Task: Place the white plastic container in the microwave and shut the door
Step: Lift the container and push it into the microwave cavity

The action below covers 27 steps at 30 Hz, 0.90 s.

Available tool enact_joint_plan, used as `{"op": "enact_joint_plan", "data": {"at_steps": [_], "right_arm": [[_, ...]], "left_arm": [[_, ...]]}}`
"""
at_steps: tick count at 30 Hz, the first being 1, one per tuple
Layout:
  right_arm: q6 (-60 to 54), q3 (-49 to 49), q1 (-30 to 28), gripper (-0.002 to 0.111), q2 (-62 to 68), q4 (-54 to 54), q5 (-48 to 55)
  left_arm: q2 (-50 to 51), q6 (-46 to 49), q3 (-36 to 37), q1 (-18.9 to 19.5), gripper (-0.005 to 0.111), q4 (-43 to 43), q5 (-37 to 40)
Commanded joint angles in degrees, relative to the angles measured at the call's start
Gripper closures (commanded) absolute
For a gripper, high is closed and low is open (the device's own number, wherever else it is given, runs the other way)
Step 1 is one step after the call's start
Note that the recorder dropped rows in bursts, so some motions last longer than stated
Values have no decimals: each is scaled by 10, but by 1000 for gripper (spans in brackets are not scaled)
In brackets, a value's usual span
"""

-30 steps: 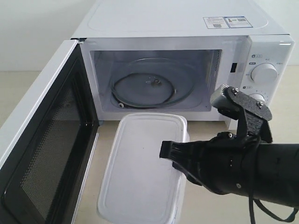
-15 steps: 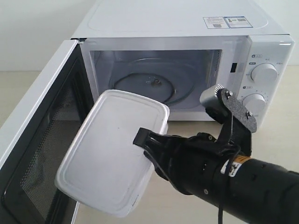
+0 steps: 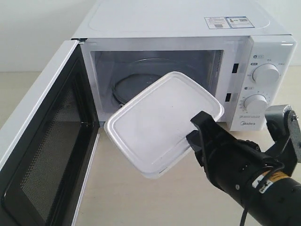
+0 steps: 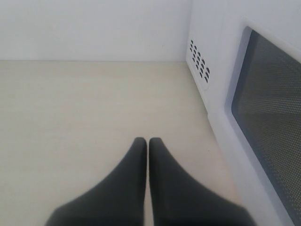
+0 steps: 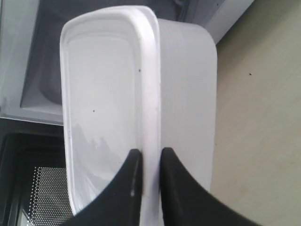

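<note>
Slanting white plastic container (lid up), long axis diagonal to microwave

White container, white microwave, door with dark mesh window, black right hand, pale beige table.

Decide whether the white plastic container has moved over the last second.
Yes. The white plastic container has risen and swung right, now tilted before the open microwave, pinched by the right gripper.
</note>
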Motion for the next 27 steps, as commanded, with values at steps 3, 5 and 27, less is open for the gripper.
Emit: {"op": "enact_joint_plan", "data": {"at_steps": [3,5,27], "right_arm": [[-1,-17,-24,108,12,-3,-11],[4,-30,-24,108,26,-3,-19],[69,-202,-117,109,165,-3,-21]], "left_arm": [[-1,0,2,2,103,-1,0],[-1,0,2,2,103,-1,0],[-1,0,2,2,103,-1,0]]}}
